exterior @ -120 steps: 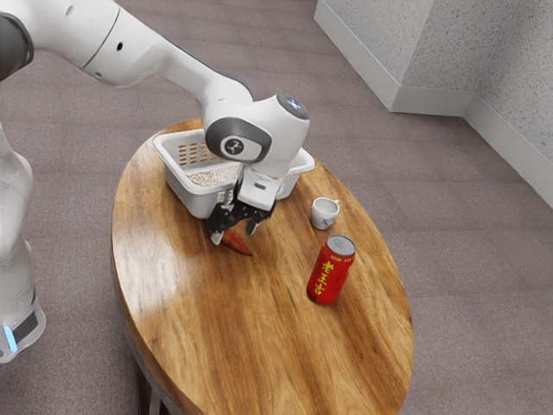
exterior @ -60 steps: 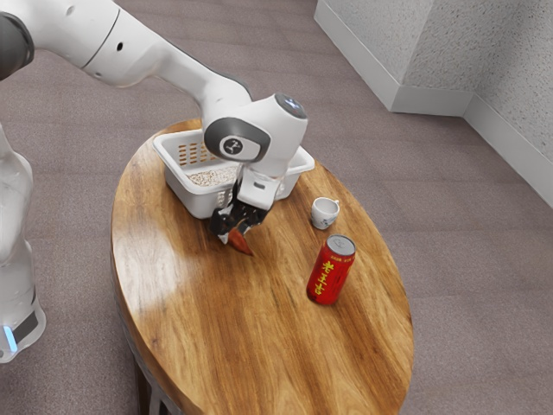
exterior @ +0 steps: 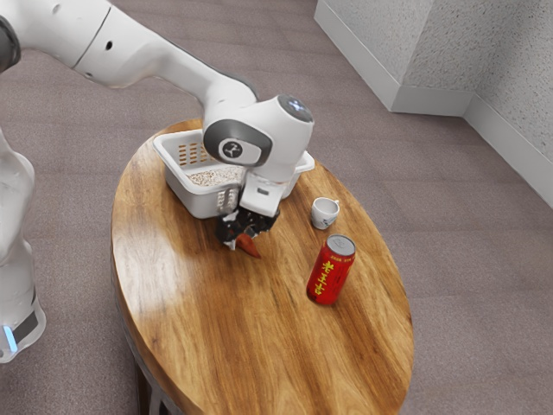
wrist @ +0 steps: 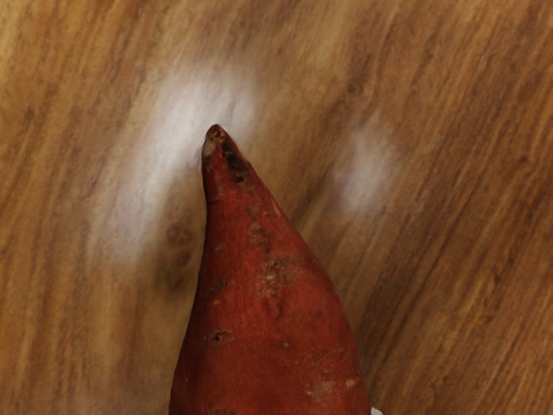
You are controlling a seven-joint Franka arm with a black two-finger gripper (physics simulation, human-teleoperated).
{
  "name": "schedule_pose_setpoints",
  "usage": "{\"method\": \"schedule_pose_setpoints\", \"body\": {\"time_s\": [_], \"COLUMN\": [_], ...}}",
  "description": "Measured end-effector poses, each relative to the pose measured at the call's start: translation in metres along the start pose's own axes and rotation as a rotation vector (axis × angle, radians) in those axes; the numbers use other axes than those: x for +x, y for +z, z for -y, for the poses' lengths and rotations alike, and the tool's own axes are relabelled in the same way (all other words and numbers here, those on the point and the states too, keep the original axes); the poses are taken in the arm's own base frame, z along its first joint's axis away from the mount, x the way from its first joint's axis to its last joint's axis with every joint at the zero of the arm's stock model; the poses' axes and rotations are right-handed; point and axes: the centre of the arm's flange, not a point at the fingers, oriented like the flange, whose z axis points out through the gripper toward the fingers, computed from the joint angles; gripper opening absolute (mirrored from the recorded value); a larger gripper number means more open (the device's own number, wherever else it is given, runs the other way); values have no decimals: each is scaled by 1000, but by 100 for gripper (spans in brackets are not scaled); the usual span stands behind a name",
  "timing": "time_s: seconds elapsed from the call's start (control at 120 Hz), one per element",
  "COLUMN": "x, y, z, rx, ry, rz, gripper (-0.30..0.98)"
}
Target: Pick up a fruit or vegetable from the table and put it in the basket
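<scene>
My tool (exterior: 241, 240) grips the sweet potato (wrist: 268, 311); its tapering body could slip if pinched off-centre, or snag the basket (exterior: 199, 204) if carried too low.

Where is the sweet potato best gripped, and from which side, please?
Probably across the thick body of the sweet potato, coming from above, one finger on each long side. Its length runs more along the table than upward, and it narrows to a pointed tip, where a grip could slip.
</scene>
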Motion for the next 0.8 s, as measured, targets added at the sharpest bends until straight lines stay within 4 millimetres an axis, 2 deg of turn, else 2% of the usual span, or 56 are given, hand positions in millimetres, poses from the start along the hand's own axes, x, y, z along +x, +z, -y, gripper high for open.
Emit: {"method": "schedule_pose_setpoints", "body": {"time_s": [0.083,0.192,0.308,0.375,0.508,0.567,0.8], "x": [12,26,27,23,15,10,-51], "y": [-21,-69,-123,-142,-166,-171,-168], "z": [-4,-7,-11,-15,-23,-24,0], "rx": [34,92,140,148,152,146,88], "ry": [18,35,32,27,17,9,-96], "rz": [-13,-42,-70,-75,-78,-75,-74], "gripper": [13,13,14,14,14,14,14]}}
